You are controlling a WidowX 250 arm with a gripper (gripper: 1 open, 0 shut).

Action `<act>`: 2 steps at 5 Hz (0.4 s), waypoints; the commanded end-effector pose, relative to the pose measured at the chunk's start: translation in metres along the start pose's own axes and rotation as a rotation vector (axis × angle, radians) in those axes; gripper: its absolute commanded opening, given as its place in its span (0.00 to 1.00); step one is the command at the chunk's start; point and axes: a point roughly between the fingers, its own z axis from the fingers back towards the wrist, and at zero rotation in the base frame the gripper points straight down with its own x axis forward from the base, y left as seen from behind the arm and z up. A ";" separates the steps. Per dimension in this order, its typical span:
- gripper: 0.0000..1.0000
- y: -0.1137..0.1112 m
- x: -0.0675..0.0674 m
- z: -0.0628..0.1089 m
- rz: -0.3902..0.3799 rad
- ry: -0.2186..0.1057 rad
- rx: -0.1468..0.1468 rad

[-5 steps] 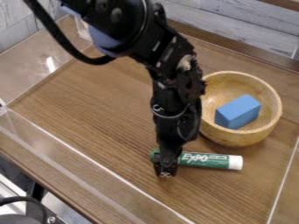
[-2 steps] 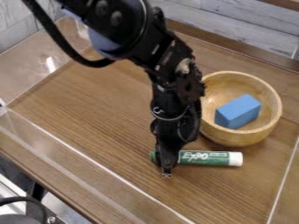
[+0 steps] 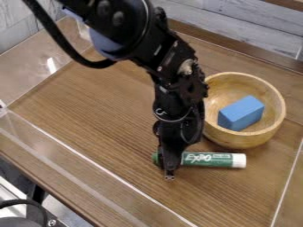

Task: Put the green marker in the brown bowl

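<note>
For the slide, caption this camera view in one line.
Gripper shut on the green marker lying on the table, beside the brown bowl holding a blue block.

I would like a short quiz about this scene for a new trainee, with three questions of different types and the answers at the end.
1. True or false: the green marker lies flat on the table.
2. Which object is inside the brown bowl?
A) a red ball
B) a blue foam block
C) nothing
3. Fill in the missing word: the gripper is at the marker's dark ____ end.

Key
1. True. It lies on the wood in front of the bowl, outside it.
2. B. The blue foam block sits in the bowl.
3. Cap. The gripper points down there, shut on the green marker.
</note>
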 end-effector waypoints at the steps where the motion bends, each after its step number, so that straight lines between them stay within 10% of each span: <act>1: 0.00 0.002 0.005 0.002 -0.012 -0.014 0.015; 2: 0.00 0.002 0.005 0.001 -0.011 -0.014 0.016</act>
